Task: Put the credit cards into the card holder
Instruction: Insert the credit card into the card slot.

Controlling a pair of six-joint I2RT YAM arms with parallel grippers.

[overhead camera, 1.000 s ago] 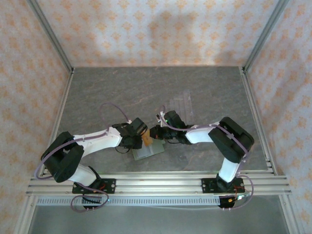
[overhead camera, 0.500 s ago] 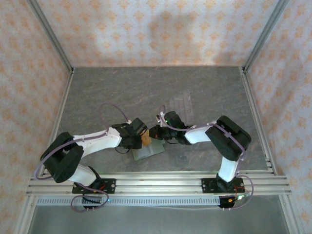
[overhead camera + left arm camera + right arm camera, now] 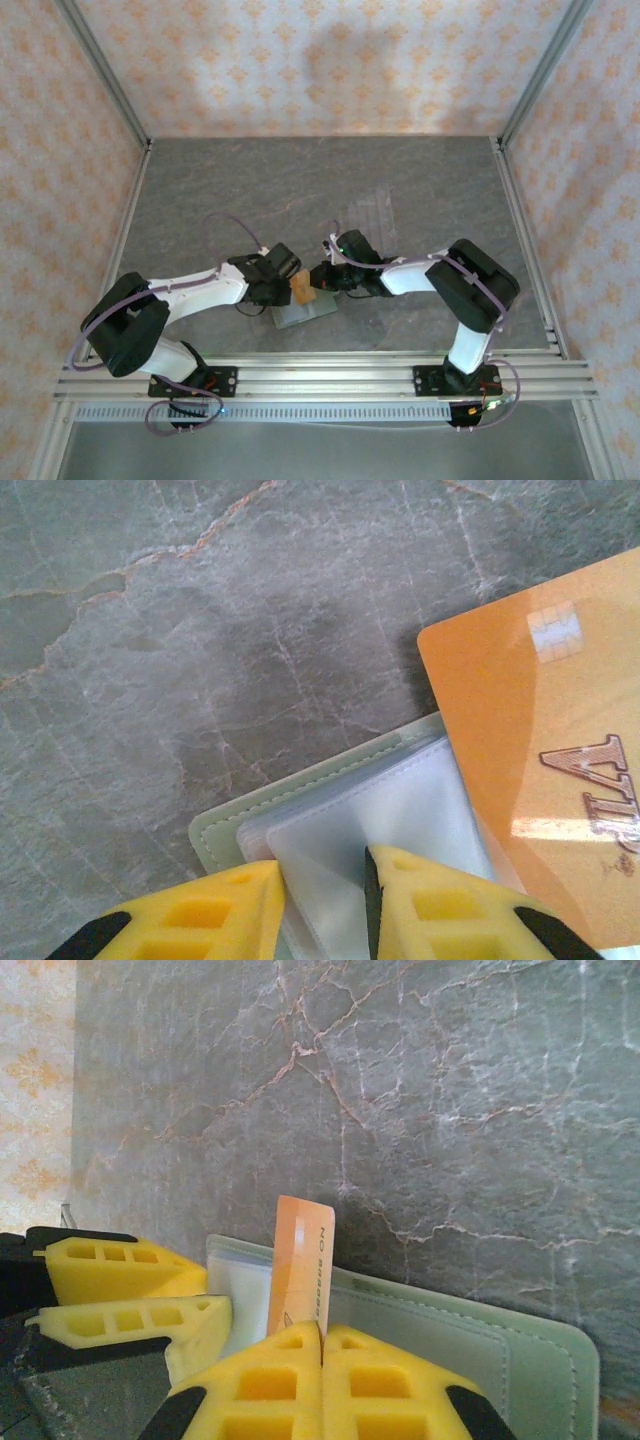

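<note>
Right pincer (image 3: pixel 322 1342) pinches a gold-orange credit card (image 3: pixel 302 1260) upright over the open sage-green card holder (image 3: pixel 480 1345); left pincer (image 3: pixel 322 870) grips its pale inner pocket (image 3: pixel 400 800).

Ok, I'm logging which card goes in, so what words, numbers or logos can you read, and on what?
"VIP": large gold letters on the orange card, last letter cut by the left wrist view's edge.
Dark print on that card, right wrist view: too small to read.
The card holder: no text visible.
</note>
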